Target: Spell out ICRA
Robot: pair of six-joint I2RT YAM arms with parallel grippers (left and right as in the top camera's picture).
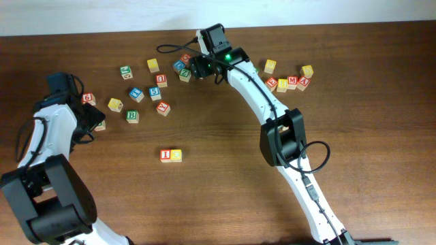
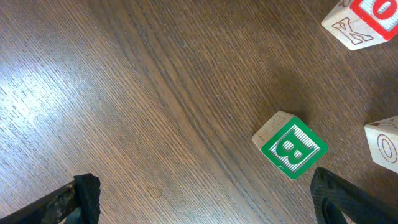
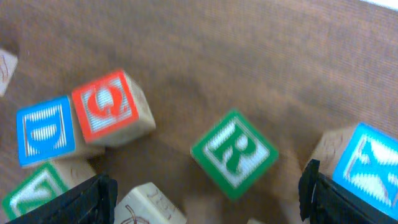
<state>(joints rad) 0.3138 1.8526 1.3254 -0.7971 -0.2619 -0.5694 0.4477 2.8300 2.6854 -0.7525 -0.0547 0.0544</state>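
Left fingers [image 2: 84, 198] spread to the full, gripping nothing, tips low over the bare surface [image 2: 124, 93] near its left edge. Green B cube [image 2: 290, 144] just inside the right-hand tip, clear of both tips, flat on the wood. Three cubes in the left wrist view: the B whole, two more cut off at the frame's right side.

Right fingers [image 3: 90, 199] likewise wide apart, no hold on anything, over the cluster by the middle of the far edge. Green R cube [image 3: 234, 154] between the two tips, touching neither, resting on the surface with its letter face up and turned cornerwise. Beside it, a blue D cube [image 3: 46, 132] pressed against a red-faced cube [image 3: 106, 106]. Lower in that view, a green-faced cube [image 3: 31, 190] and a pale cube [image 3: 149, 205]. At the other tip, a blue-faced cube [image 3: 367, 165]. Six cubes countable there, a seventh only a sliver at the frame's side.

I cube [image 1: 165, 156] and C cube [image 1: 176, 155] side by side and touching, the I toward the left edge, alone near the middle of the surface and well apart from everything else. Red-lettered cube [image 1: 303, 82], possibly the A but too small to read for sure, at the end of a six-cube group toward the far right corner. From overhead: thirteen loose cubes visible across the far left part, two in the pair, six at the right.
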